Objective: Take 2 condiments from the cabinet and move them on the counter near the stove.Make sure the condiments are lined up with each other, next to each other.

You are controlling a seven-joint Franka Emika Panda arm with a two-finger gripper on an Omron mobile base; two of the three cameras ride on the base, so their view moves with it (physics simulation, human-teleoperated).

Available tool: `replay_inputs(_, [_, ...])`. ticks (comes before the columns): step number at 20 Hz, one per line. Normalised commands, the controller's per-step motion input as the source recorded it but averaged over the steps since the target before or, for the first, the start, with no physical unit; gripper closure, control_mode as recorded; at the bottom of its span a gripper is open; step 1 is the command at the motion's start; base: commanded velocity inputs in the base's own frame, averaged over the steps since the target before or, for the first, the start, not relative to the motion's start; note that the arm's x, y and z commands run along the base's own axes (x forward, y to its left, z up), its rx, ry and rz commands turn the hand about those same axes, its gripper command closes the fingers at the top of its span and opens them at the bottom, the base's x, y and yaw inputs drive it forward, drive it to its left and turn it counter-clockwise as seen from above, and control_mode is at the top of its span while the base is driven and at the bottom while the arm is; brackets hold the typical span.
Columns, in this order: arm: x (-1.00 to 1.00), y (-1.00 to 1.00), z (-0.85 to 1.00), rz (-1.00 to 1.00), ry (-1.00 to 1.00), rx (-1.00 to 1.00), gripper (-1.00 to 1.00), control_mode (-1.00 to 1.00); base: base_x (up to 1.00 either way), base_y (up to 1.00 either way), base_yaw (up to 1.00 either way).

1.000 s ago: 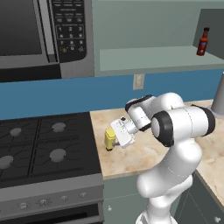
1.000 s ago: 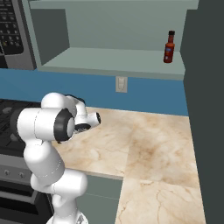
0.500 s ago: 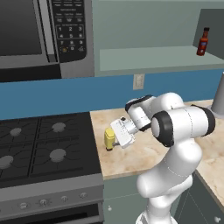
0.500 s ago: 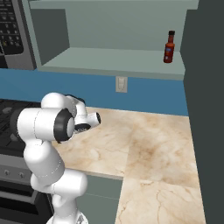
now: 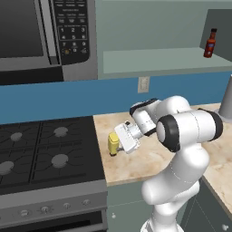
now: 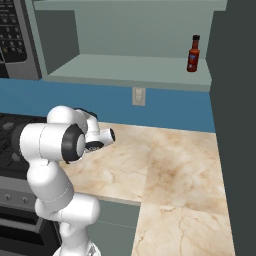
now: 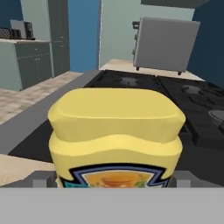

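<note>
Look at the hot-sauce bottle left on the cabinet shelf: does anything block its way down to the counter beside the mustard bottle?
Nothing visible does. The hot-sauce bottle stands alone near the shelf's open front, and the counter beside the mustard bottle holds only the gripper.

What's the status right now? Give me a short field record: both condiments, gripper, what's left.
yellow bottle: standing on the counter beside the stove, at
hot-sauce bottle: upright on the cabinet shelf, at
gripper: at the yellow bottle; whether its jaws grip or have let go cannot be told
lined up: not yet, bottles are far apart
remaining: fetch the hot-sauce bottle and set it next to the yellow one
</note>
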Motion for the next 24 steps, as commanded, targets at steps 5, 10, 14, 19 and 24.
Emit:
replay_inputs(5, [0.01,-0.11,0.00,0.00,0.00,0.01,-1.00,-1.00,0.00,0.00,0.00])
replay_inputs(10, [0.00,-0.25,0.00,0.00,0.00,0.01,-1.00,-1.00,0.00,0.00,0.00])
replay_inputs(14, [0.00,-0.24,0.00,0.00,0.00,0.01,-1.00,-1.00,0.00,0.00,0.00])
replay_inputs(19, [0.00,-0.25,0.00,0.00,0.00,0.01,-1.00,-1.00,0.00,0.00,0.00])
replay_inputs(24, [0.00,-0.14,0.00,0.00,-0.04,0.00,-1.00,-1.00,0.00,0.00,0.00])
